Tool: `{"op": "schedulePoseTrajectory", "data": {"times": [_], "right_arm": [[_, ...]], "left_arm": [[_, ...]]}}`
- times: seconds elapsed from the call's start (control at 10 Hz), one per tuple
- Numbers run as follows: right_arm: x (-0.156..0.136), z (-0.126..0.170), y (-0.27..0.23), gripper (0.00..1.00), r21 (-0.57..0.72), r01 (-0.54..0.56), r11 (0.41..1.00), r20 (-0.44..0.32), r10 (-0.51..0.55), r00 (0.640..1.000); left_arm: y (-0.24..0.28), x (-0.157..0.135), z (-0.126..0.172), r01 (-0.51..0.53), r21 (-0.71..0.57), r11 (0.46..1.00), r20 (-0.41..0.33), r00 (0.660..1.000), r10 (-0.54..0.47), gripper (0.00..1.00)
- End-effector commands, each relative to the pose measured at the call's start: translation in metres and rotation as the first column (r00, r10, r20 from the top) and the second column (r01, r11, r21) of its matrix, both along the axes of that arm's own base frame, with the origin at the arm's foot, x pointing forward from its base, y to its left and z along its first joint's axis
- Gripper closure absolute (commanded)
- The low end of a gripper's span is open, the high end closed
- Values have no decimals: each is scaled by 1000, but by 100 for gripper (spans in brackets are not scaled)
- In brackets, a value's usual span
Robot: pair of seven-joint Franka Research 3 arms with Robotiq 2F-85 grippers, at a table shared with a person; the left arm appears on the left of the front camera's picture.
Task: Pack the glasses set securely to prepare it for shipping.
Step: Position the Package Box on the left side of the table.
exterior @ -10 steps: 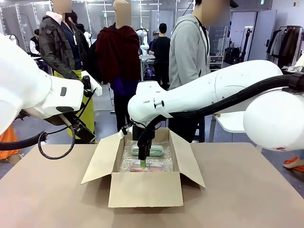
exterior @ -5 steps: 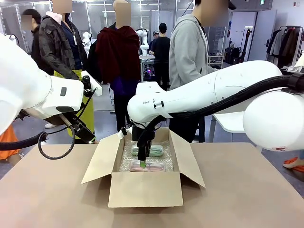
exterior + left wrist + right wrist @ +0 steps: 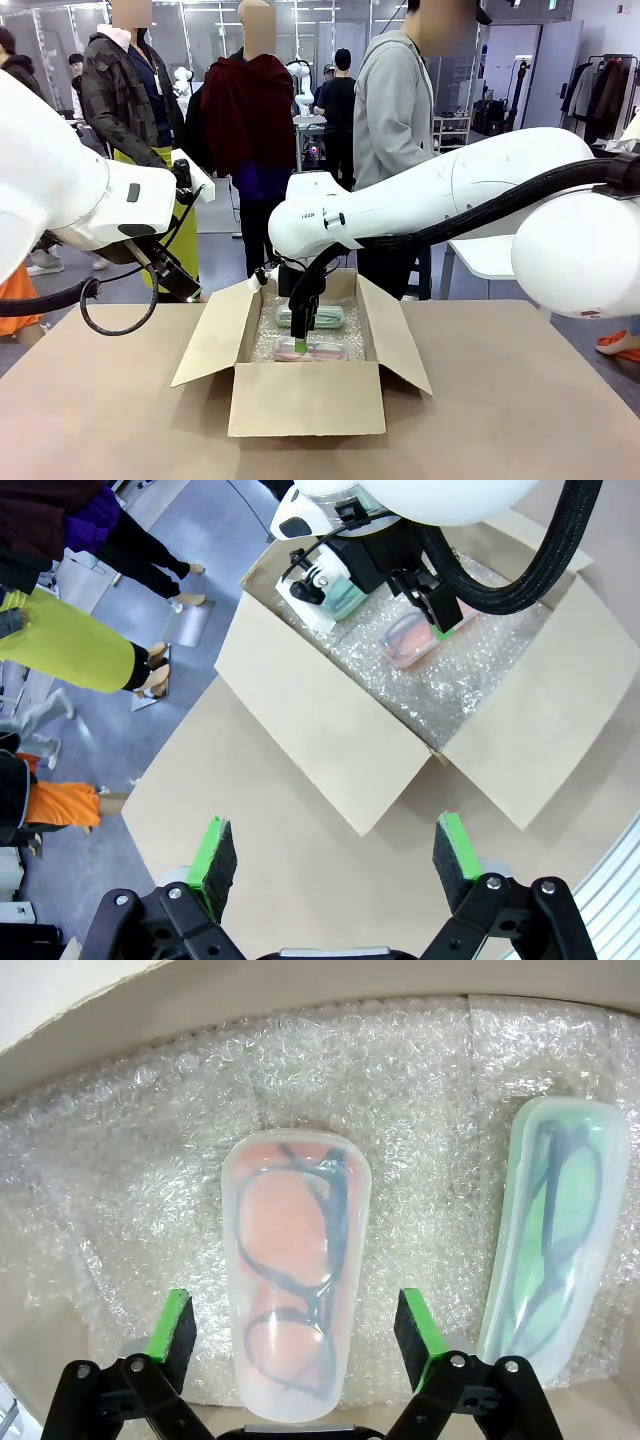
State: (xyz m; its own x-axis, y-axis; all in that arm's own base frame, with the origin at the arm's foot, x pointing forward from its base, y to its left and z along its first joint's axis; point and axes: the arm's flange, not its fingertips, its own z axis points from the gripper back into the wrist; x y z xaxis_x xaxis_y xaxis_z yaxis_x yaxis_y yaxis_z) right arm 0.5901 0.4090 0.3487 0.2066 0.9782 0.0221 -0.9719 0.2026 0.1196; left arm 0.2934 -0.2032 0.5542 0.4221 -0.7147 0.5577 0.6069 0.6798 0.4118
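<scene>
The pink-tinted case [image 3: 290, 1360] and the mint-green case [image 3: 555, 1230] lie side by side on bubble wrap [image 3: 130, 1190] inside the open box [image 3: 305, 400] on the table [image 3: 100, 420]. Their long axes are parallel and run across the box, the pink one nearer the robot, with dark glasses [image 3: 335, 1220] inside each. The right end effector [image 3: 295, 1315] straddles the pink case, spread wide with pads [image 3: 178, 1325] clear of it; the left end effector [image 3: 333, 850] is wide and empty above the table.

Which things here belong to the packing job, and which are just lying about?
Job in hand:
pink-tinted case
mint-green case
bubble wrap lining the cardboard box
right gripper, open, straddling the pink-tinted case

Not in use:
left gripper, open above the table
people standing behind
clothes rack
</scene>
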Motion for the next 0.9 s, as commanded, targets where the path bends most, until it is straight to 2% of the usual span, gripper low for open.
{"op": "schedulePoseTrajectory", "data": {"times": [0.0, 0.6, 0.8], "right_arm": [[-2, 1, 1, 0, -1, -5, 1000, -1, 5, 1000], [0, 0, 0, 0, 0, 0, 1000, 0, 0, 1000], [-8, 27, -2, 0, 61, 19, 998, 53, -22, 998]], "left_arm": [[1, 0, 1, 11, 14, 1000, 6, 1000, -11, 0], [0, 0, 0, 0, 0, 1000, 0, 1000, 0, 0], [21, -8, 4, -58, -40, 998, -12, 998, 58, 0]]}}
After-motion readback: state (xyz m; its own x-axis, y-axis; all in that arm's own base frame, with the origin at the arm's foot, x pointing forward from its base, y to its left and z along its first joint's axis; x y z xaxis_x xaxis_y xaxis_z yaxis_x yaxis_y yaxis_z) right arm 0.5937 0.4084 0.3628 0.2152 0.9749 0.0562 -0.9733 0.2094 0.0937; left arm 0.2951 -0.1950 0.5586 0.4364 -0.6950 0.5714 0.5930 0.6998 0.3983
